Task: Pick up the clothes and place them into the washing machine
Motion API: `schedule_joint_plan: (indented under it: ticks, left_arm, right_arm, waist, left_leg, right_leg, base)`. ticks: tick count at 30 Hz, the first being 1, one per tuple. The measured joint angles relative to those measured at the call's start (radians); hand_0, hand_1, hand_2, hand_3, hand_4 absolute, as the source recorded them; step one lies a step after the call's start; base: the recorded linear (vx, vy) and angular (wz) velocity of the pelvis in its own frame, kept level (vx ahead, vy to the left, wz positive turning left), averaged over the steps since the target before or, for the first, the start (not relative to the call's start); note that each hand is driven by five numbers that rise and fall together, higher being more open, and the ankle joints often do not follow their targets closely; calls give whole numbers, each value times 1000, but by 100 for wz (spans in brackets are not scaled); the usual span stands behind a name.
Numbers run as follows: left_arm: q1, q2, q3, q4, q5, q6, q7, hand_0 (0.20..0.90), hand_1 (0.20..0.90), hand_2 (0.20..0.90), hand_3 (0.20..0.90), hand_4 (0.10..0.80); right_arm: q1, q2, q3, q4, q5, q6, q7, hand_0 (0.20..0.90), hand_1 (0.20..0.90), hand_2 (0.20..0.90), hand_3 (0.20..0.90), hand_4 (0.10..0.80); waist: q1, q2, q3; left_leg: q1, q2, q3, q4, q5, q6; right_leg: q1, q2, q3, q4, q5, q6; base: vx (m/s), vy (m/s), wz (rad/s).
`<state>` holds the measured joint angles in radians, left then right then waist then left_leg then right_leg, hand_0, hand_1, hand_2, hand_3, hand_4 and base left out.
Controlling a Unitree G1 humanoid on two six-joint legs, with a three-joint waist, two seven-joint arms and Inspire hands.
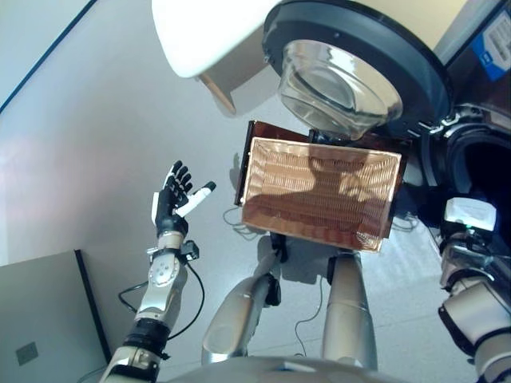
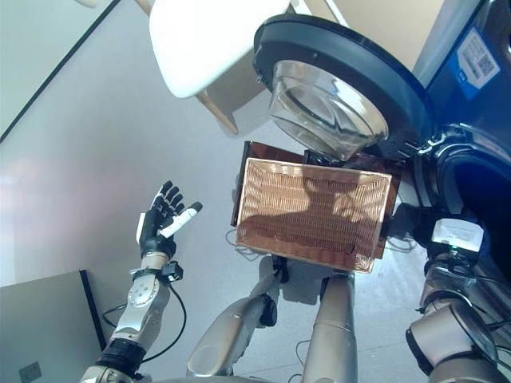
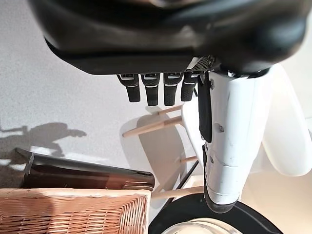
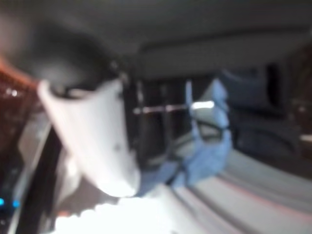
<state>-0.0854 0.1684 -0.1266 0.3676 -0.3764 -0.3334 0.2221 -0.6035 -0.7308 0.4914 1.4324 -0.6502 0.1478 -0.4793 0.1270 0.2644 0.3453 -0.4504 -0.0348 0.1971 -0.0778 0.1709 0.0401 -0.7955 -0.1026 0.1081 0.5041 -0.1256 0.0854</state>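
Observation:
The wicker basket (image 1: 319, 191) rests on the low dark brown box (image 1: 271, 132) beside the washing machine, and I see no clothes in it. My left hand (image 1: 174, 199) is open and empty, raised in the air to the left of the basket. My right arm reaches into the machine's dark opening (image 1: 483, 163) at the right. In the right wrist view the right hand (image 4: 97, 146) shows its white thumb inside the drum, with a blue cloth (image 4: 209, 141) just past it. Whether the hand holds the cloth is blurred.
The machine's round door (image 1: 343, 72) stands open above the basket. A white chair (image 1: 215, 32) with wooden legs stands behind it. A grey panel (image 1: 40, 311) lies at the lower left.

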Motion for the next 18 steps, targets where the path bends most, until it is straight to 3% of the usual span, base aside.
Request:
schedule_joint_plan:
  ticks: [4, 5, 6, 9, 13, 15, 18]
  left_arm:
    - [0, 0, 2, 0, 0, 0, 0, 900, 900, 900, 900, 800]
    - [0, 0, 3, 0, 0, 0, 0, 900, 900, 900, 900, 800]
    - [0, 0, 3, 0, 0, 0, 0, 900, 900, 900, 900, 800]
    - [1, 0, 3, 0, 0, 0, 0, 900, 900, 900, 900, 800]
    - [1, 0, 5, 0, -1, 0, 7, 900, 900, 900, 900, 800]
    - [2, 0, 9, 1, -1, -2, 22, 900, 900, 900, 900, 800]
    - [15, 0, 40, 1, -1, -4, 38, 900, 900, 900, 900, 800]
  right_arm:
    - [-12, -9, -3, -1, 9, -2, 0, 200, 200, 200, 200, 300]
    - [-14, -13, -4, -1, 15, -2, -1, 296, 296, 296, 296, 369]
    - [-16, -15, -12, -2, 23, -2, -3, 900, 900, 900, 900, 800]
    - [-18, -15, -40, -3, 57, -11, -6, 900, 900, 900, 900, 800]
    - [2, -10, -204, -38, 245, -76, -34, 900, 900, 900, 900, 800]
    - [90, 10, -311, -140, 373, -134, -73, 900, 900, 900, 900, 800]
    - [168, 63, -333, -244, 461, -177, -89, 900, 900, 900, 900, 800]
  waist:
    - [0, 0, 0]
    - [0, 0, 0]
    - [0, 0, 0]
    - [0, 0, 0]
    - [-2, 0, 0]
    - [-7, -3, 0]
    - [-26, -12, -2]
  left_leg:
    - [0, 0, 0, 0, 0, 0]
    - [0, -1, 0, 0, 0, 0]
    - [0, -1, 0, 0, 0, 0]
    - [1, -1, 0, 2, 0, 0]
    - [2, -1, 0, 5, 2, 4]
    - [6, 0, 0, 6, 0, 0]
    - [8, 2, 1, 6, -2, -1]
  right_leg:
    - [0, 0, 0, 1, 0, 0]
    - [1, 0, 0, 1, 0, 0]
    - [1, 0, 0, 0, 0, 0]
    - [3, 0, 0, 3, 1, 1]
    - [5, 4, 0, 3, 1, 2]
    - [10, 9, 3, -4, 2, 3]
    - [13, 13, 3, -6, 2, 3]
  base:
    - [8, 4, 0]
    - [35, 17, -2]
    - [35, 17, -2]
    - [12, 1, -2]
    - [24, 0, -7]
    - [33, -6, -14]
    - [30, 6, -12]
